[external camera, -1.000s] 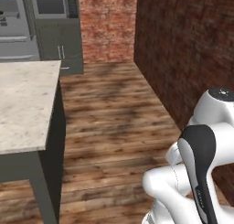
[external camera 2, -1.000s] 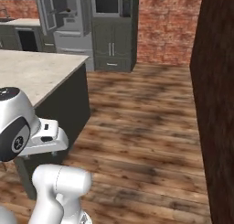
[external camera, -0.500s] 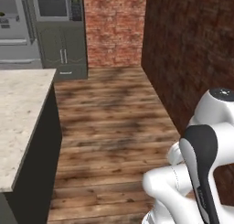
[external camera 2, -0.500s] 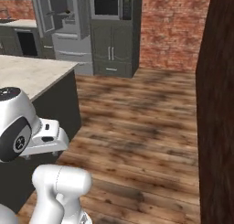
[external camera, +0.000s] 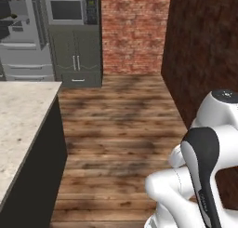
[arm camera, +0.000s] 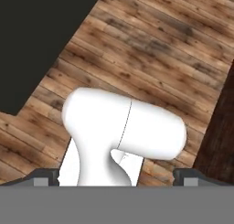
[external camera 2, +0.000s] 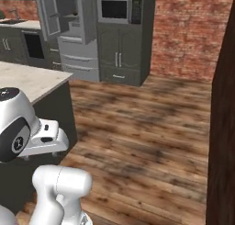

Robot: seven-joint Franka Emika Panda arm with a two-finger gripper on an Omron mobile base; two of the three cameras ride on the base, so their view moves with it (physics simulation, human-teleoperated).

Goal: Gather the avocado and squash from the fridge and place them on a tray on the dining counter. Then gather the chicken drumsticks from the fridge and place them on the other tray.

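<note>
**Inspector:** Underfoot, across both base views, runs a wooden plank floor (external camera: 121, 129). A red brick wall (external camera: 132, 31) closes the far end, and a darker brick wall (external camera: 204, 59) stands along the right side.

**Clerk:** And the task's fixtures?

**Inspector:** The dining counter (external camera: 21, 124) sits at the left of the left base view, beige speckled top on a dark base; its corner also shows at the left of the right base view (external camera 2: 32, 79). No tray can be made out on the part visible. Beyond it, against the far wall, the fridge (external camera: 21, 36) stands with its door open, shelves exposed. A small reddish item shows on an upper shelf; I cannot tell what it is. Just beside the fridge is a tall grey cabinet (external camera: 76, 59) with a microwave (external camera: 67, 9) built into its upper part.

**Clerk:** Avocado, squash, drumsticks?

**Inspector:** None can be identified at this distance.

**Clerk:** The end effector?

**Inspector:** In the hand view the gripper (arm camera: 116, 179) points down at the floor, its two finger tips (arm camera: 43, 178) set wide apart at the bottom corners, nothing between them.
</note>
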